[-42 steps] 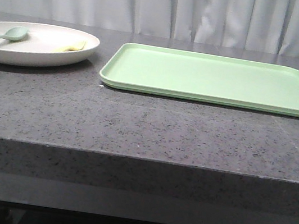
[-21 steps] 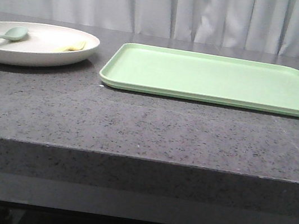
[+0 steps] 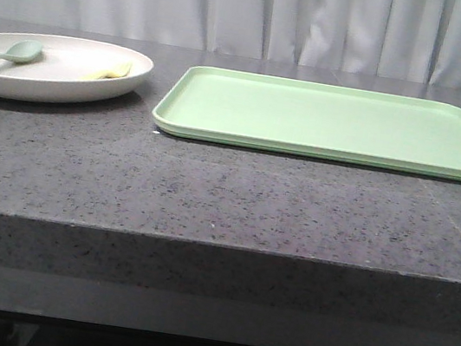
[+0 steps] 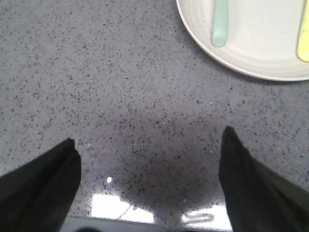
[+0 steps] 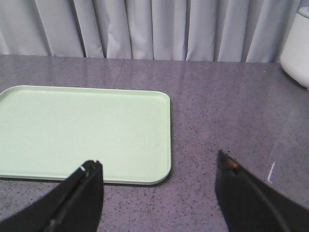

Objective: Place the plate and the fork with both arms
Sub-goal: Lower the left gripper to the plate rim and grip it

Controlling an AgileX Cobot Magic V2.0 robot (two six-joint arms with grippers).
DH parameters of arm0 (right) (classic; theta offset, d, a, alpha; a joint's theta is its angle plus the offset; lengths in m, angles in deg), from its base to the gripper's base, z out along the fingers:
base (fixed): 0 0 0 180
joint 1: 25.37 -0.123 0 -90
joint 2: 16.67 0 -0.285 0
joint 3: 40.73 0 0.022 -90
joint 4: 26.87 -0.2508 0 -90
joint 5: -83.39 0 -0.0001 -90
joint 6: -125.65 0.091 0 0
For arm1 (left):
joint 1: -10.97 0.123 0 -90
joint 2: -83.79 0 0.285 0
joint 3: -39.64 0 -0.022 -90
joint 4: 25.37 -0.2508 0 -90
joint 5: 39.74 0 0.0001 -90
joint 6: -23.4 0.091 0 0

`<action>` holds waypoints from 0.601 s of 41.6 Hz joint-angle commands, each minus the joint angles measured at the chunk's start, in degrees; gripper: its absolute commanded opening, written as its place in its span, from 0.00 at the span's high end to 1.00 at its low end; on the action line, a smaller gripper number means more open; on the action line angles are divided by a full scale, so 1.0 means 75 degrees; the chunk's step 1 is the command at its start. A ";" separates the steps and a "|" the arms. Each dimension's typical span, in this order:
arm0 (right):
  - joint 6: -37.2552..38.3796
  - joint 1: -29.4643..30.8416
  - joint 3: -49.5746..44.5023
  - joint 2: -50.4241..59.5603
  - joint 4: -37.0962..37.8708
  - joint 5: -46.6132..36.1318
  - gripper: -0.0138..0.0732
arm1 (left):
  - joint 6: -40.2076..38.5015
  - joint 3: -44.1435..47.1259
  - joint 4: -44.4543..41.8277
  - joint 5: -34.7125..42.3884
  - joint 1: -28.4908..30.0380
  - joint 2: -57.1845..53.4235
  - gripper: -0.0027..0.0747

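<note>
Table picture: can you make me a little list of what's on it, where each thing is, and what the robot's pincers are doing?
plate: on the table's left side, apart from the tray
fork: lying in the plate, right part
spoon: lying in the plate, left part
tray: right of the plate, nothing on it
table: dark speckled stone
left pincer: open, above bare table near the plate
right pincer: open, near the tray's edge, holding nothing

Plate (image 3: 52, 79) cream; fork (image 3: 110, 71) pale yellow; spoon (image 3: 8, 54) teal-grey; tray (image 3: 343, 125) lt green; table (image 3: 209, 196) dk grey, speckled.
</note>
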State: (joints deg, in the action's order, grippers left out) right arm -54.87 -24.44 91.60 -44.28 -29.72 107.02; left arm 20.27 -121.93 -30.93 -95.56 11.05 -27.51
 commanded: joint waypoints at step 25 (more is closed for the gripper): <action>-0.0058 0.0060 0.0266 -0.0118 0.0076 -0.0882 0.24 | 0.3634 -0.4266 0.5085 -0.1153 0.2238 0.4912 0.25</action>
State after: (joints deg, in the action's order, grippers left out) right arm -54.87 -24.44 91.60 -44.28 -29.72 105.58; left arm 46.76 -149.18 2.53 -103.05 27.67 8.39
